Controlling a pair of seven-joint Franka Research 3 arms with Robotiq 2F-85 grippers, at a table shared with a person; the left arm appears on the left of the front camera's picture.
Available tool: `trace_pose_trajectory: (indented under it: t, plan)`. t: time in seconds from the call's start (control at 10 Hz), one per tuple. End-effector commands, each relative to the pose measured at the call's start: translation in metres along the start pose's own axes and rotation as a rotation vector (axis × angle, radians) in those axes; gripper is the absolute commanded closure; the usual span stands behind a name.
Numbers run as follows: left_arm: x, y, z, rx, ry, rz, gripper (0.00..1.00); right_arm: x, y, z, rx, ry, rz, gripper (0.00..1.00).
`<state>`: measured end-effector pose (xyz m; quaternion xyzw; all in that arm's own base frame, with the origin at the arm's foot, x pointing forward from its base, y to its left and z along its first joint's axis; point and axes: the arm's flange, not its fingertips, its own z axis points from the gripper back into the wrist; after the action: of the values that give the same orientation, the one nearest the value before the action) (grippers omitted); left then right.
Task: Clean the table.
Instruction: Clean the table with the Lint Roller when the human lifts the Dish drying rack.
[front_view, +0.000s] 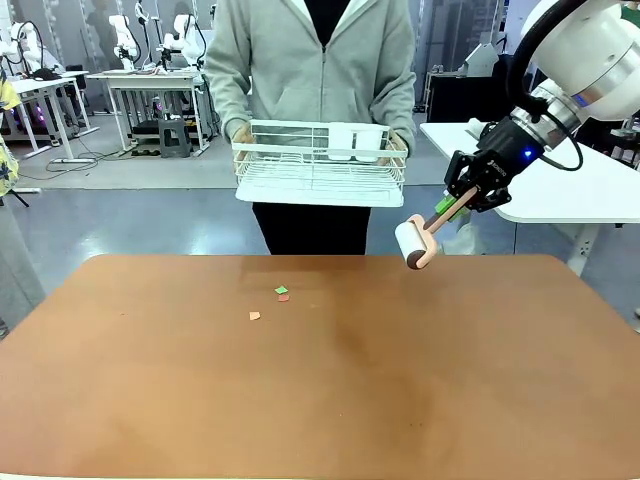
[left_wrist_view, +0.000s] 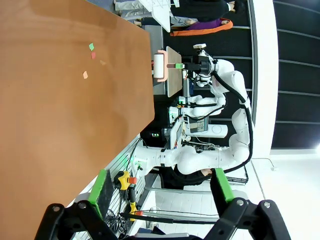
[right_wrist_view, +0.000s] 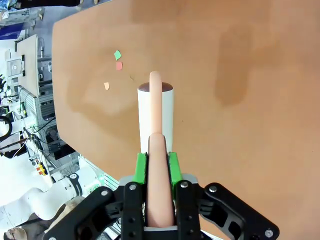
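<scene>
Two Qs: R gripper (front_view: 449, 207) holding what, and where's the mess?
Clamped on lint roller (front_view: 412, 243) handle, over table (front_view: 420, 380) far-right edge. Paper scraps (front_view: 281, 291) lie to roller's left, nr far edge. L gripper (left_wrist_view: 162, 187) wide, empty; R arm looks nearer.

Everything reads off the table (front_view: 400, 380) here. On it, left of centre and toward the far edge, three small scraps (front_view: 281, 291) sit close together: two nearly touching, the third a little left and nearer the robot's side. Above the table's far right edge a lint roller (front_view: 415, 243) hangs in the right gripper (front_view: 455, 207), clear of the top. Beyond the far edge stands a person (front_view: 315, 60), holding a dish rack (front_view: 320, 165) higher than the table.
</scene>
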<state>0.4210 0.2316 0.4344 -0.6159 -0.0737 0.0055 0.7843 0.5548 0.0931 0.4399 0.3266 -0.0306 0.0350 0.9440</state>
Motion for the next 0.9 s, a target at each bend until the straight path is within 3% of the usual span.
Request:
trace_pose_trajectory:
  t: [0.0, 0.4, 0.8]
  plan:
    - [-0.002, 0.000, 0.002, 0.010, 0.002, -0.003, 0.00, -0.006, 0.005, 0.002, 0.000, 0.001, 0.006, 0.78]
    - [-0.002, 0.000, 0.002, 0.010, 0.002, -0.003, 0.00, 0.026, -0.010, -0.051, -0.029, 0.037, -0.023, 0.78]
    - [-0.002, 0.000, 0.002, 0.010, 0.002, -0.003, 0.00, 0.024, -0.032, -0.071, -0.034, 0.052, -0.135, 0.78]
